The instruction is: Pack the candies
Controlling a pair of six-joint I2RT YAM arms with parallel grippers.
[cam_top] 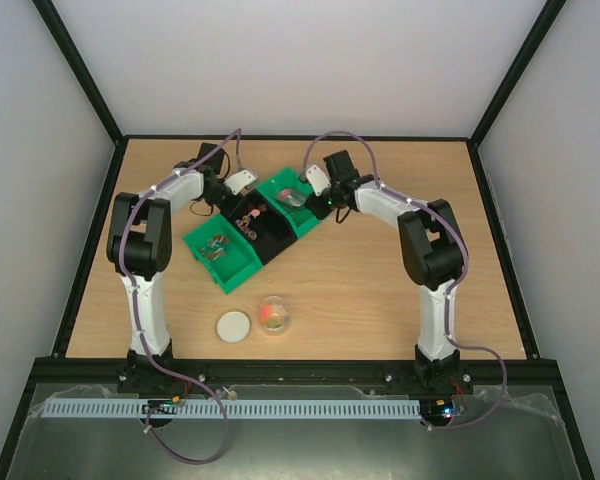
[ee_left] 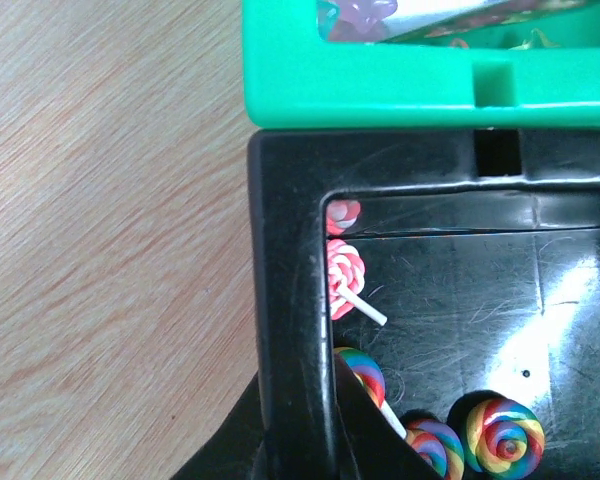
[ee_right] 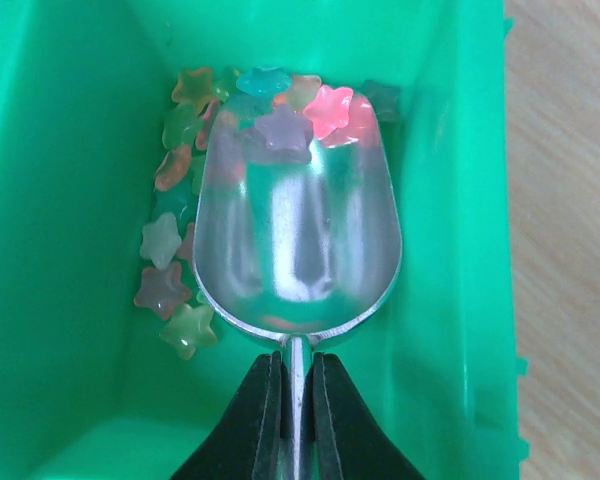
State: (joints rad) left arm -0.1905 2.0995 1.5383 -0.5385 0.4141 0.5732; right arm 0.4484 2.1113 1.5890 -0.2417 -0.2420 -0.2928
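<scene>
Scoop (ee_right: 295,230), clamped in the right claw (ee_right: 296,368), lies among the candies (ee_right: 162,240): drive it under them, then tip back gently. Left claw (ee_left: 300,425) pinches the black bin (ee_left: 290,250) wall.

Three bins, a scoop, a jar and its lid sat on a wooden table (cam_top: 400,280).

The bins stood touching in a slanted row: a green bin (cam_top: 235,280) nearest, a black bin (ee_left: 290,260) in the middle, and a second green bin (ee_right: 60,250) farthest back. A shiny metal scoop (ee_right: 298,240) lay bowl-up inside that far green one. Nearer me, well apart from the row, a small clear jar (cam_top: 274,313) stood open, and its white round lid (cam_top: 234,326) lay flat just to the left of it.
</scene>
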